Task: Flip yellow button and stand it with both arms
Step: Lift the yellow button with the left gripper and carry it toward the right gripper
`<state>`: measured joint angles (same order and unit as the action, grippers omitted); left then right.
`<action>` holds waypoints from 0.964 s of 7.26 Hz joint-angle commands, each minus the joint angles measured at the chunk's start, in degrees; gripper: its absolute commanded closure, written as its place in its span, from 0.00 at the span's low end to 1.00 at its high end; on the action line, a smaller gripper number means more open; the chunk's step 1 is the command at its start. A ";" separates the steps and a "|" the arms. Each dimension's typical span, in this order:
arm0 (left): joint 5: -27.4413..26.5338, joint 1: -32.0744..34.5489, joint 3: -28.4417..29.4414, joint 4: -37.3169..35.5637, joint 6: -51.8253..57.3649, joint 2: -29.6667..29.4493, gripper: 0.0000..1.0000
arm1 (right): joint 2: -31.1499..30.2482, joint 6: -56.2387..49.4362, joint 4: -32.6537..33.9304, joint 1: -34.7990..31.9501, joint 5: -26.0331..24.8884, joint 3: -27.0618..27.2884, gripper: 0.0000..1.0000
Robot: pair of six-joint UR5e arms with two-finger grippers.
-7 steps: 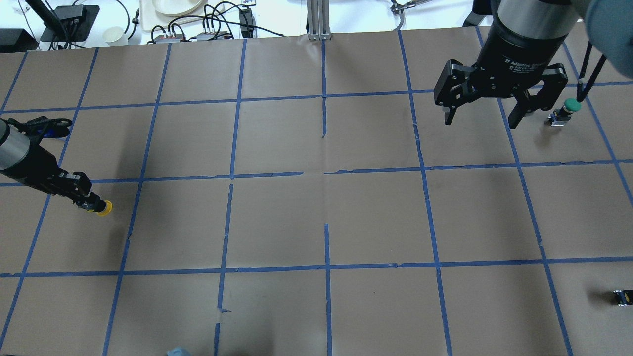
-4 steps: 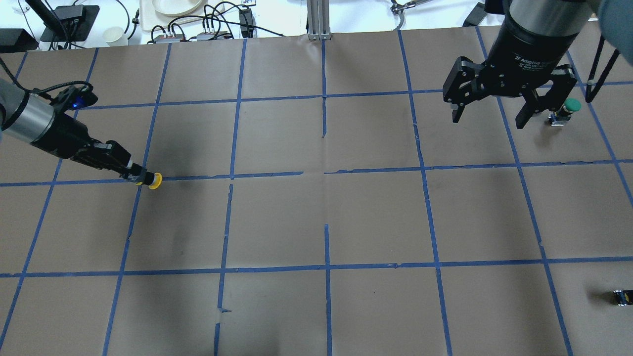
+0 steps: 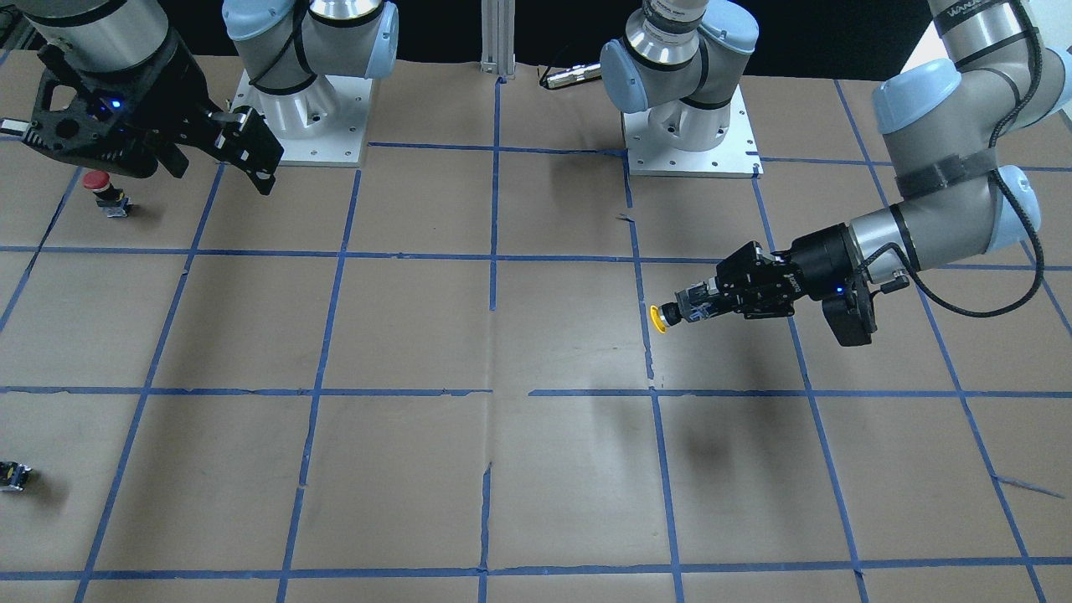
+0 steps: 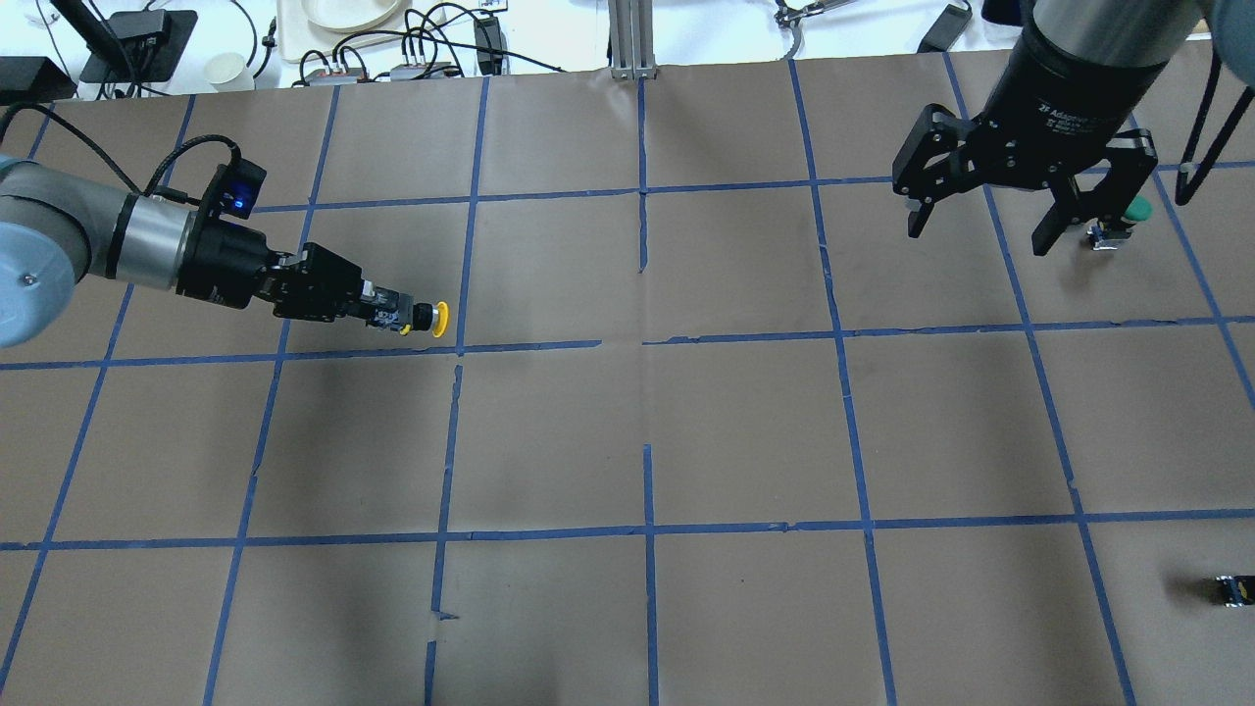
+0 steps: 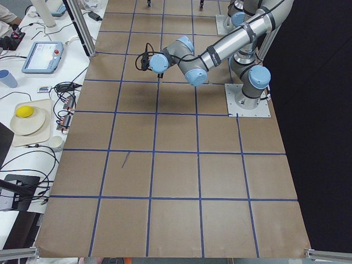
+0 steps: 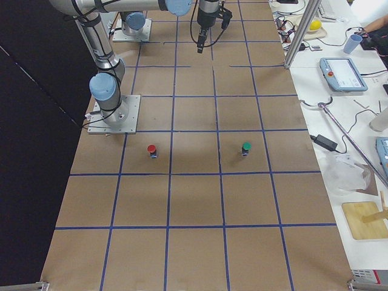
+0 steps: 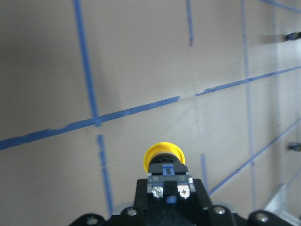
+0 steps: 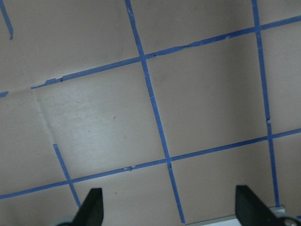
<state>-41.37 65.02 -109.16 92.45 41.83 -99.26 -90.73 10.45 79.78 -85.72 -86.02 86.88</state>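
Since the earlier overhead frames, the left arm (image 4: pixel 147 240) has swung in from the counter's (image 4: pixel 745 431) left edge toward the middle, carrying the yellow button (image 4: pixel 440 319) across a full grid square and further from the robot. The right arm (image 4: pixel 1079 59) has drifted slightly up and right. One of the right fingers (image 4: pixel 1049 227) now overlaps part of the green button (image 4: pixel 1137 208) in the overhead view.

- Left fingers (image 4: pixel 390 316): clamped together on the yellow button's black-grey body. The wrist is tilted diagonally downward.
- Yellow button: lies sideways in the grip, with the cap pointing toward the counter's centre line. It sits over the square just left of centre, above the blue tape line (image 4: pixel 529 346). In the front view the button (image 3: pixel 660 318) casts a shadow well below itself on the paper, so it is clearly off the surface.
- Left wrist view: the cap (image 7: pixel 163 157) faces away from the camera. Two screw terminals on the body show just above the fingers (image 7: pixel 141 197).
- Right fingers: spread wide apart and holding nothing. In the right wrist view both tips (image 8: pixel 92 207) frame bare paper.
- The green button and the red button (image 3: pixel 100 180) have not moved. Both stand on the counter's right side, well apart from the yellow button.
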 commanded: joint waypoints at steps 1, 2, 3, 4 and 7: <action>12.78 1.33 -1.67 0.30 0.44 -2.75 0.99 | 0.64 9.35 -3.81 3.44 14.75 0.13 0.00; 13.59 1.77 -1.67 0.10 0.88 -3.73 0.99 | 0.99 17.15 -3.93 4.07 20.31 0.22 0.00; 16.03 2.64 -1.93 0.27 1.06 -4.18 0.99 | 2.47 27.41 -3.67 4.07 23.24 0.14 0.00; 20.06 5.78 -2.11 0.36 1.23 -4.10 1.00 | 3.09 32.65 -3.50 4.07 26.05 0.13 0.00; 35.95 14.67 -4.12 0.27 1.23 -4.53 1.00 | 5.55 38.91 -3.58 4.07 31.92 0.22 0.00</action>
<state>-12.05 76.40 -112.26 92.79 43.08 -103.62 -86.45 45.60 76.27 -81.66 -58.26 87.03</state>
